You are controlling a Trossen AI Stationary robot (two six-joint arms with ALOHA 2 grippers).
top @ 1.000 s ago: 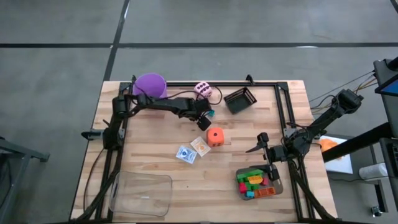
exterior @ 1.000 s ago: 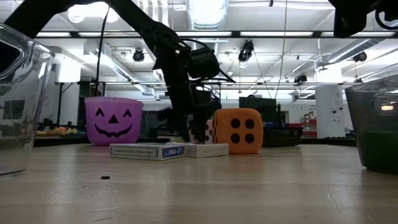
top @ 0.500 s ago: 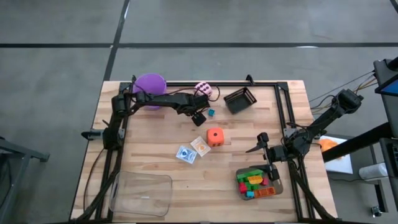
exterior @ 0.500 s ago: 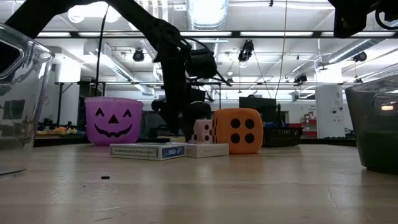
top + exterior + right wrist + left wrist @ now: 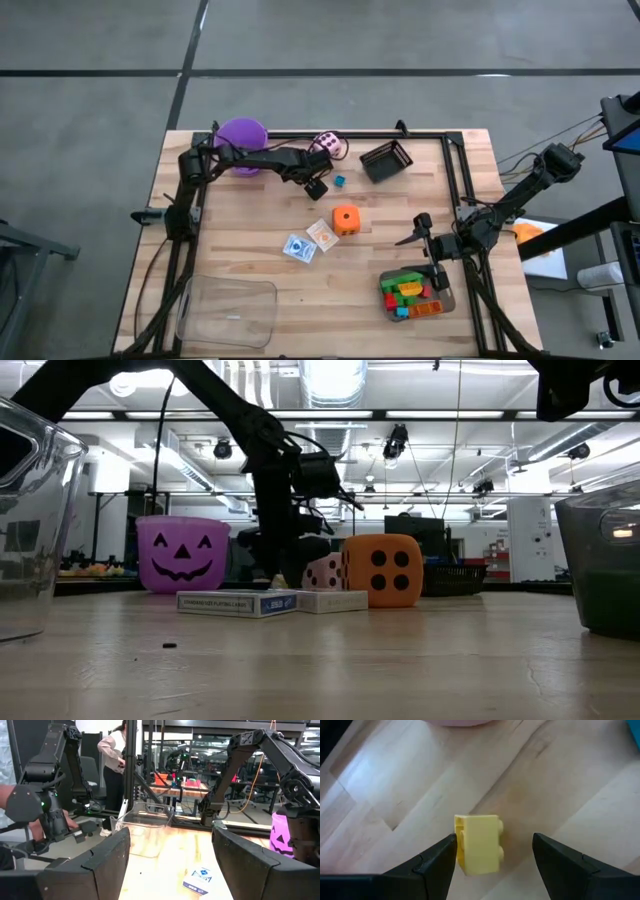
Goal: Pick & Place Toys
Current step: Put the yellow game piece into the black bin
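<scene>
Two arms share the wooden table [image 5: 250, 240], and only the left one has moved over the last second: its gripper [image 5: 316, 186] has shifted a little and still hovers near the pink die [image 5: 326, 144], close to the purple bucket [image 5: 241, 134]. Its fingers stand apart with nothing between them; the left wrist view looks down between the two dark fingertips [image 5: 437, 860] onto a yellow brick [image 5: 479, 843] lying on the bare wood, close to one finger, though contact cannot be told. A small blue brick [image 5: 340, 181] lies just beside that gripper on the side of the black basket [image 5: 386, 159]. The orange die has kept its place mid-table, with the white-blue and white-orange card packs [image 5: 311, 240] next to it, one of them touching or nearly touching the die. In the low view the pink die [image 5: 324, 572] now shows clear beside the orange die [image 5: 382, 571], where the arm had covered it earlier. The right gripper [image 5: 417, 231] has not shifted: it waits with fingers spread, empty, near the grey tray [image 5: 443, 299] that holds a heap of green, yellow, red and blue bricks [image 5: 405, 293]. A clear plastic bin [image 5: 226, 312] sits at the near left corner, unchanged.
</scene>
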